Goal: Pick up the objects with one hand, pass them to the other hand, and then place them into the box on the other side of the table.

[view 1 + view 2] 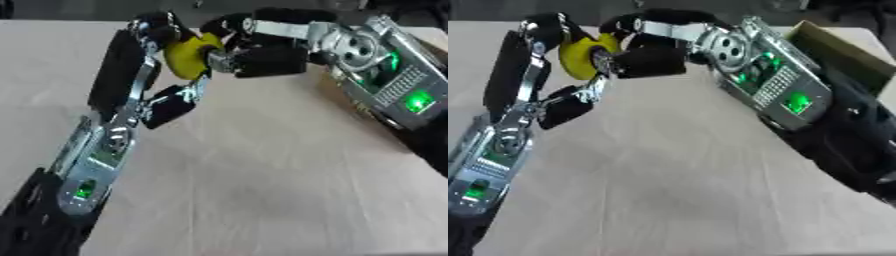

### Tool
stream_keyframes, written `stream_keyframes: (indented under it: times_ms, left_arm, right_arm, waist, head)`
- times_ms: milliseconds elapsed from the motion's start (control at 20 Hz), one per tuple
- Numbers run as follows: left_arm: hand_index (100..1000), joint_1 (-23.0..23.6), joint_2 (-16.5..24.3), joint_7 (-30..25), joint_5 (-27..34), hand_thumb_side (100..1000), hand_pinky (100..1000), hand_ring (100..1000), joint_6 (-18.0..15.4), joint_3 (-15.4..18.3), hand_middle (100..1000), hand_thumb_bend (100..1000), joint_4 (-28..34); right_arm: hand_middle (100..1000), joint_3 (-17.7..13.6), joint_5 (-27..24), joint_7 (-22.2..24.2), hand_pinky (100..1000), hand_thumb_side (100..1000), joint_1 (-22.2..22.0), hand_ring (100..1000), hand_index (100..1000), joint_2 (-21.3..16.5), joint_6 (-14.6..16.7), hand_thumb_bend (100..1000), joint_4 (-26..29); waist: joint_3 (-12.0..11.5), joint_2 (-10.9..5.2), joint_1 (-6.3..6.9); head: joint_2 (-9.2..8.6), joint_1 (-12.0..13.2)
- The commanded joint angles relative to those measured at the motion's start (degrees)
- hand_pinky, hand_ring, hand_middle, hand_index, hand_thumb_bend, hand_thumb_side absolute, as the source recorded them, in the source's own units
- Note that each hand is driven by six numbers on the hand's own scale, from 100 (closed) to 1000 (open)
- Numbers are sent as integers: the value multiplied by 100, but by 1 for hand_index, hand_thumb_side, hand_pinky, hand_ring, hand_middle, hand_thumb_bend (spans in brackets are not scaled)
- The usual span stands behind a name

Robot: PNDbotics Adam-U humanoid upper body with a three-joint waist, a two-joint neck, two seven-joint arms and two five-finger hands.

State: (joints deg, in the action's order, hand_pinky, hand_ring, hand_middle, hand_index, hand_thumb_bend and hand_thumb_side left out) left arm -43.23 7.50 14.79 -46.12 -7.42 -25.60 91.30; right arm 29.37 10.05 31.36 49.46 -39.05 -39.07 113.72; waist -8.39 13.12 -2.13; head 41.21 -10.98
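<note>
Hands meeting above the middle of the table: left hand (144, 75) raised, black fingers and thumb curled round a round yellow object (189, 56); right hand (262, 50) reaching in from the right, fingers open at the same yellow object from the opposite side. Object held clear of the light cloth-covered tabletop (262, 190), held by the left hand. Brown open cardboard box (842, 52) at the table's right edge, partly hidden behind the right forearm, well apart from the object.
</note>
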Motion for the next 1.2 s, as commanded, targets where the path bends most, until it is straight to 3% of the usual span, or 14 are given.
stream_keyframes:
  times_ms: [50,300,500,700,850,1200]
  left_arm:
    - [549,-77,37,9,-66,100,474,509,-32,9,460,100,148]
    - [549,-70,21,27,-121,100,474,509,-33,24,460,100,125]
    - [549,-74,7,39,-155,100,475,510,-38,28,460,100,115]
    - [549,-76,-12,46,-168,100,475,510,-52,24,461,100,114]
    - [548,-75,-18,63,-179,100,474,509,-49,40,460,100,116]
    - [550,-86,-40,99,-217,100,474,509,-31,62,460,100,146]
  right_arm:
    - [891,-60,-44,698,958,941,60,896,1000,-74,-689,100,87]
    - [851,-68,-194,781,952,976,50,889,989,-69,-819,100,87]
    - [797,-66,-290,828,951,945,42,888,945,-63,-917,100,87]
    - [773,-80,-346,797,946,878,57,882,923,-44,-984,100,87]
    - [739,-57,-341,803,939,744,46,870,893,-43,-1000,100,87]
    - [687,-66,-265,888,930,641,33,846,853,-19,-1017,100,87]
  waist:
    - [-3,-100,8]
    - [-1,-92,8]
    - [-2,-89,8]
    - [-10,-85,5]
    - [-17,-80,0]
    - [-28,-74,-9]
  head:
    - [-15,-9]
    - [-4,-4]
    - [-3,-7]
    - [-3,-16]
    - [4,-14]
    - [23,-27]
